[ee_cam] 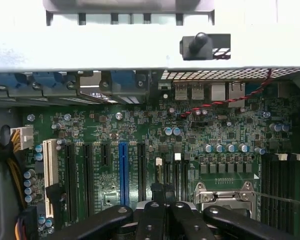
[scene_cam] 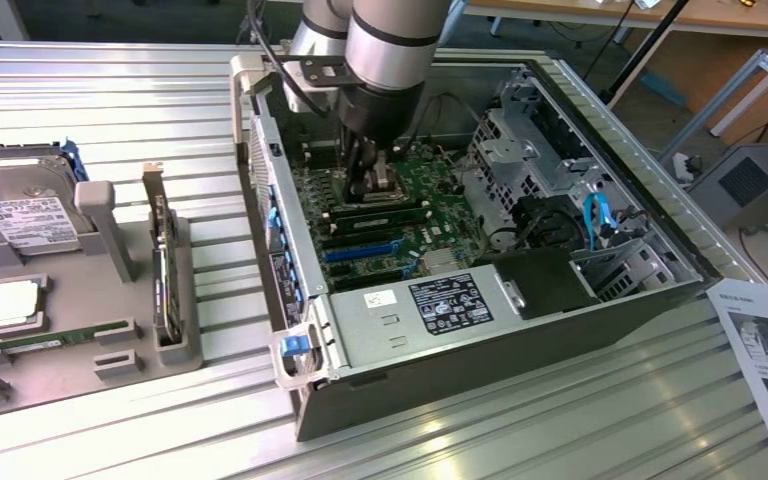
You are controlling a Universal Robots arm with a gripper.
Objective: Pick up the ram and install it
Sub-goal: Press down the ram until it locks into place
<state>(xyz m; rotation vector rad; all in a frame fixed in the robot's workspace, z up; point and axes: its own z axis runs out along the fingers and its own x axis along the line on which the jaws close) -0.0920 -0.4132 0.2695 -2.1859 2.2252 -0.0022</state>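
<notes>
Exterior view: the arm reaches into the open computer case [scene_cam: 651, 290], its pincer [scene_cam: 373, 185] closed together low over the motherboard [scene_cam: 418, 215]. A green ram [scene_cam: 17, 345] stick lies in the grey tray [scene_cam: 144, 360] on the desk [scene_cam: 117, 90], well apart.

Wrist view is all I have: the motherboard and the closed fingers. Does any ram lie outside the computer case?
Observer: Yes. A green ram stick lies flat in a grey tray outside the case, on the exterior view's left.
Operator: What else is on that tray?
Observer: A hard drive sits at the end farther from the camera, and a silver processor lies between it and the stick.
Operator: Where is the gripper relative to the tray?
Observer: The gripper reaches down into the open case, well apart from the tray.
</notes>
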